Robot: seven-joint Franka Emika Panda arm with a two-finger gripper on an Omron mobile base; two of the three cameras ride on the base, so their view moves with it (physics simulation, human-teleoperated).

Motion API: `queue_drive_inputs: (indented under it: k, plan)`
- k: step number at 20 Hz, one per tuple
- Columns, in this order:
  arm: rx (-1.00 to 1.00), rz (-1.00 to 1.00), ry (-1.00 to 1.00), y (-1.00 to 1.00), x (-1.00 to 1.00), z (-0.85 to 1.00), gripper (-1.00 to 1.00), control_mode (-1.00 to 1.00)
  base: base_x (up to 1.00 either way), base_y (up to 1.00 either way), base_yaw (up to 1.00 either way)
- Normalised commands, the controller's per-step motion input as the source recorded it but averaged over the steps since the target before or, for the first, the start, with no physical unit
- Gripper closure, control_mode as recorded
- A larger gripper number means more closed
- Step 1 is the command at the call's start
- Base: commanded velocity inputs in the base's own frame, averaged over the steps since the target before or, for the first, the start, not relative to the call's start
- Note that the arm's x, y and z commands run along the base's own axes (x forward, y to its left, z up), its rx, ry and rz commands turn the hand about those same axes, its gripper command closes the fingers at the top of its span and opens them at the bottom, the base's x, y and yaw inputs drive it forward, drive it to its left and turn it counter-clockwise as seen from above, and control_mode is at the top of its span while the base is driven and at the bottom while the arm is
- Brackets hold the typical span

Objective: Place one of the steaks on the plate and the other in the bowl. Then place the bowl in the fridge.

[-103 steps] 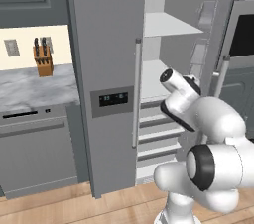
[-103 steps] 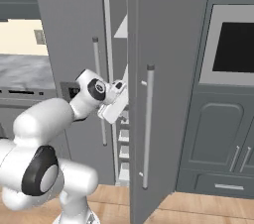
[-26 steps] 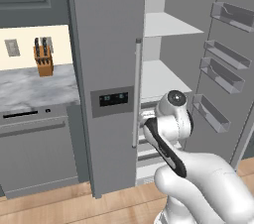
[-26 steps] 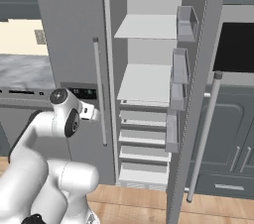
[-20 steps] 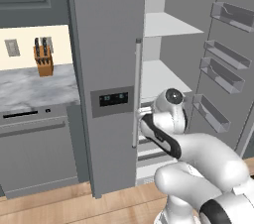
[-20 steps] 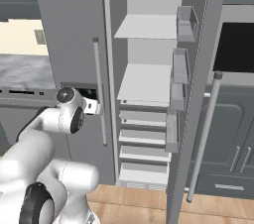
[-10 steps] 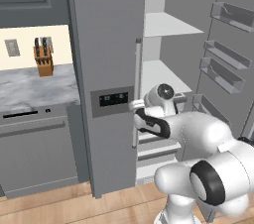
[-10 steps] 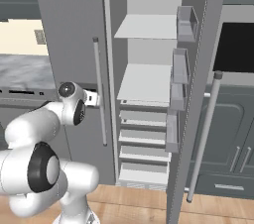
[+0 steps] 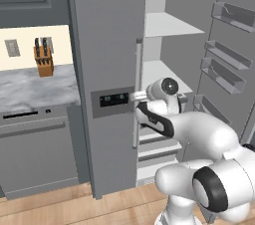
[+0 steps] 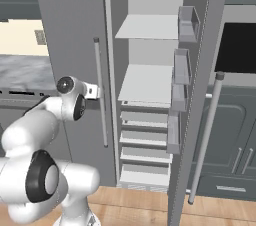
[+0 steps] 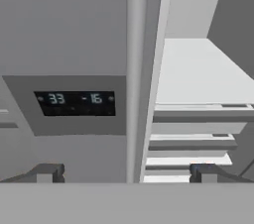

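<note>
The fridge (image 9: 104, 45) stands straight ahead, its left door shut and its right door (image 9: 229, 59) swung wide open onto pale bare shelves (image 10: 147, 82). My gripper (image 9: 135, 97) hovers level with the dark dispenser panel (image 9: 113, 100), right by the left door's long silver handle (image 10: 100, 95). In the hand view the gripper (image 11: 126, 173) is open, its fingertips (image 11: 49, 172) standing on either side of that handle (image 11: 136, 69) with nothing held. The steaks, the plate and the bowl are out of view.
The open door's bins (image 10: 181, 67) jut out on the right, with a wall oven (image 10: 240, 45) behind them. To the left, a marble counter (image 9: 35, 84) carries a knife block (image 9: 44, 59) above a dishwasher (image 9: 35, 154). Wooden floor lies below.
The right fridge door went from partly open to fully open. Since then the hand has risen and swung left from the fridge opening to the shut door's handle, staying open.
</note>
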Motion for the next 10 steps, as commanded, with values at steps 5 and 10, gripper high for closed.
queue_drive_inputs:
  k: [5, 10]
  plan:
    - [-0.06, 0.00, 0.05, 0.00, 0.21, 0.63, -1.00, -1.00, 0.00, 0.00, 0.00]
    - [0.00, 0.00, 0.02, 0.00, 0.16, 0.05, -1.00, -1.00, 0.00, 0.00, 0.00]
